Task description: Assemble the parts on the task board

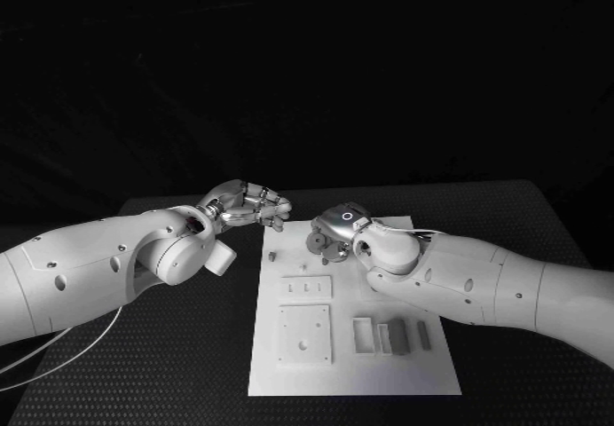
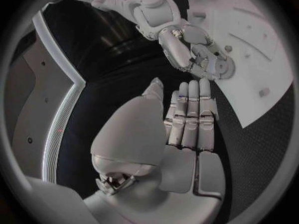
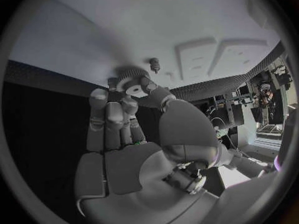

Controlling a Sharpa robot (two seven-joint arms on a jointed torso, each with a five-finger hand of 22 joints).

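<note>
1. White flat rectangular task board (image 1: 352, 377) found lying in the middle of the black table (image 1: 153, 355), long side running away from the robot.
2. Saw the silver right hand (image 1: 335, 235) poised over the board's far end, grasping a small grey toothed wheel (image 3: 132, 79) out at the tips of its fingers (image 3: 99, 109). Judged it held that far out to keep the underside of the wheel free for seating.
3. Noted a short grey upright peg (image 3: 154, 63) standing in the board just beside the wheel and apart from it. Took it for the likely seat, which would explain hovering there. Could tell from the right wrist view that the wheel had a bore.
4. Found the silver left hand (image 2: 187, 129) released, fingers bent and side by side, holding nothing, above bare table just off the board's far left corner. Probably parked there to leave the board's far end open while staying near enough to help.
5. Nearer the robot, counted two raised white plates (image 1: 306, 287) and a row of pale rectangular blocks (image 1: 394, 337) on the board, untouched by either hand.
6. Judged the wheel not yet seated. Reckoned the next move called for centring it over the peg before lowering, with some risk of it tilting and jamming.
</note>
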